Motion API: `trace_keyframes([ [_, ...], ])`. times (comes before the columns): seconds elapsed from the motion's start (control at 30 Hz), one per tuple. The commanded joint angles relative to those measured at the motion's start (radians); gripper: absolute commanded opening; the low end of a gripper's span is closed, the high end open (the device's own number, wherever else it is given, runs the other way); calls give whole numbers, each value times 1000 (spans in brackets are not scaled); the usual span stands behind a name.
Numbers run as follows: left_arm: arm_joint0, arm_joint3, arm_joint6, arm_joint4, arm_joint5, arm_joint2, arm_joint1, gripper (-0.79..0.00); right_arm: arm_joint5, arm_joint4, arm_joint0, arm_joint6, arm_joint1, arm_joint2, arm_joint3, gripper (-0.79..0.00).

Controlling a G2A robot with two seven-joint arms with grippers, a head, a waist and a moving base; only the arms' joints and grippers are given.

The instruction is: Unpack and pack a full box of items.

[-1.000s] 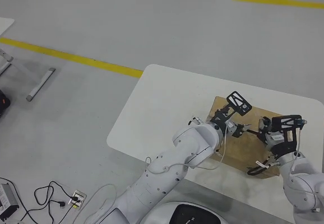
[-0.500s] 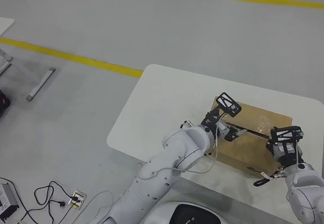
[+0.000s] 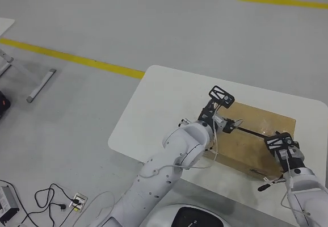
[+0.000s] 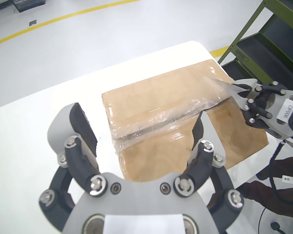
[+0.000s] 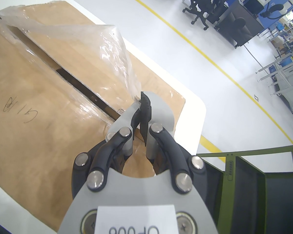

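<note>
1. The step in hand is the unsealing. The cardboard box (image 3: 249, 144) sits on the right half of the white table (image 3: 164, 108), a little nearer its far edge, with both flaps down.
2. The right gripper (image 5: 139, 99) is clenched on the free end of the clear tape (image 5: 112, 47) at the box's right end, and holds the strip lifted off the lid.
3. The left gripper (image 4: 138, 109) hangs released over the box's left end, jaws wide and touching nothing.
4. The next move probably calls for a steady pull on the strip along the seam toward the left. The box may also need bracing with the free arm, since a light carton could slide or lift with the tape.
5. The right wrist view shows the seam (image 5: 88, 93) as a dark gap between the flaps where the tape has lifted, and a pen scribble on the nearer flap.
6. The left wrist view shows the other end, where the tape (image 4: 158, 119) is crumpled and stuck down, wrapping over the left edge.
7. The top view shows the layout — one arm at each end of the box.
</note>
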Motion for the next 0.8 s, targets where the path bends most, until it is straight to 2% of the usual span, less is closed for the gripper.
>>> trace_keyframes([
  [0.0, -10, 27, 1, 10, 12, 11, -2, 0, -3, -4, -2, -1, 0, 2, 3, -785],
  [0.07, -19, 55, -1, 20, 20, 23, -4, -3, -9, -6, -3, 3, -1, 4, 6, -785],
  [0.1, -25, 67, 2, 32, 18, 30, -5, -62, -11, -6, -4, 4, -1, 5, 6, -785],
  [0.13, -29, 82, 2, 48, 19, 36, -5, -172, -10, -2, -4, 3, -1, 7, 6, -785],
  [0.17, -33, 93, 6, 61, 21, 42, -6, -400, -9, -6, -5, 2, -1, 8, 6, -785],
  [0.23, -38, 116, 14, 69, 25, 50, -7, -754, -9, 2, -8, -2, -2, 11, 7, -785],
  [0.27, -42, 126, 18, 70, 24, 54, -8, -785, -9, -3, -10, -3, -2, 12, 7, -785],
  [0.57, -45, 119, 38, 37, 8, 61, -13, -785, -21, -2, -15, 0, -5, 19, 8, -785],
  [0.77, -43, 162, 39, 47, -14, 77, -13, -785, -26, -9, -16, -4, -6, 20, 11, -785],
])
